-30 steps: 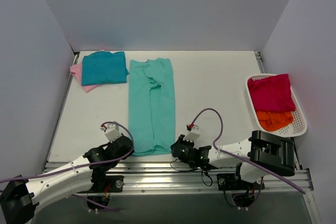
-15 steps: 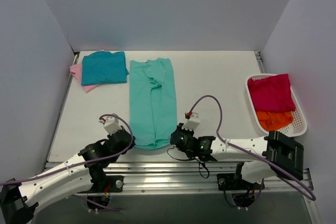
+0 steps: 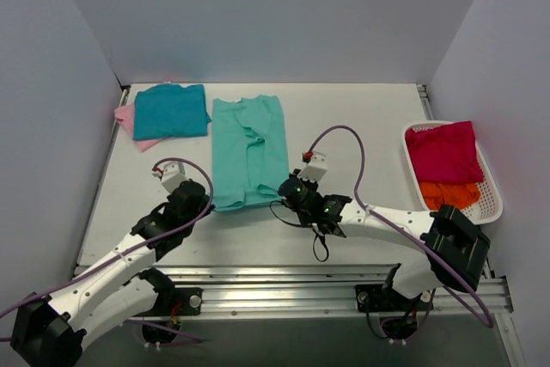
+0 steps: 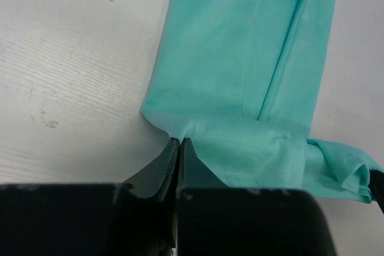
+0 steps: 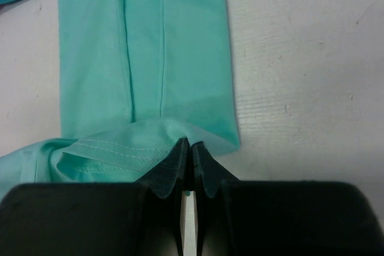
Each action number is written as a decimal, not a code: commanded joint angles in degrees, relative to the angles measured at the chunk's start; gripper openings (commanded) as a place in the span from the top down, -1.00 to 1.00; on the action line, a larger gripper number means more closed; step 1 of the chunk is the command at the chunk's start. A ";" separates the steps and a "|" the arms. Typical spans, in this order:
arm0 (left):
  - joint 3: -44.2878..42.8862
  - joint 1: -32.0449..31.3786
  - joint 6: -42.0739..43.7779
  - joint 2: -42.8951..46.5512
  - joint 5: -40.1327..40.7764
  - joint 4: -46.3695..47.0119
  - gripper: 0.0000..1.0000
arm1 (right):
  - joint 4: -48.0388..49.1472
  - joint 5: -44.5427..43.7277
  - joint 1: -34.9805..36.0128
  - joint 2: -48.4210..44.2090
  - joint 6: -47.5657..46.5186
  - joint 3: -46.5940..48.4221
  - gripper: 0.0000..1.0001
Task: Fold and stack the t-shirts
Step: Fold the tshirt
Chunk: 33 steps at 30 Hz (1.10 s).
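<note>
This is looking like a robotics lab test cell: plain pale panels [image 3: 258,15] are enclosing a white counter [image 3: 361,126] on three sides, the left arm [image 3: 112,268] and right arm [image 3: 391,223] are sitting bolted to an aluminium rail [image 3: 284,279], and purple cables [image 3: 340,127] are trailing loose.

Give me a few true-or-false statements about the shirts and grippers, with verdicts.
1. The left gripper and right gripper are each shut on the mint t-shirt's near hem. True.
2. The teal t-shirt lies in the basket. False: it lies folded on the pink t-shirt, far left.
3. The crimson t-shirt and orange t-shirt are in the basket. True.
4. The mint t-shirt is stacked on the teal one. False: it lies on the table beside it.
</note>
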<state>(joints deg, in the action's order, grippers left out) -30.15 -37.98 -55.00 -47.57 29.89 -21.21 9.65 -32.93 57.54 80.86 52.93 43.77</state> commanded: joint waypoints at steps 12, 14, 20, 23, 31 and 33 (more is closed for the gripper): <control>-10.35 8.97 7.54 -15.70 -8.00 13.04 0.95 | 0.46 -0.38 -6.47 7.56 -6.69 10.81 1.00; -11.59 9.32 7.54 -17.28 -8.09 13.13 0.95 | 0.46 -0.47 -6.74 8.08 -6.70 11.86 1.00; -16.42 11.87 7.98 -23.68 -8.53 15.50 0.95 | -1.12 0.57 -10.86 14.40 -8.54 19.49 1.00; -19.67 14.68 9.03 -30.00 -9.49 17.95 0.95 | -0.95 2.94 -14.99 21.25 -8.89 25.46 1.00; -39.69 25.57 14.31 -61.56 -26.80 22.74 -0.88 | -8.42 4.98 -22.91 43.06 -10.56 49.38 -1.00; -43.50 28.56 13.52 -66.24 -29.88 22.70 -0.88 | -8.68 4.19 -23.35 42.11 -11.96 51.84 -1.00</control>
<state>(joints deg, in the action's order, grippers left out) -68.55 -13.19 -42.85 -110.17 8.62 0.34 5.19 -27.33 35.05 125.62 43.07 90.63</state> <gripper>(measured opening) 0.938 0.993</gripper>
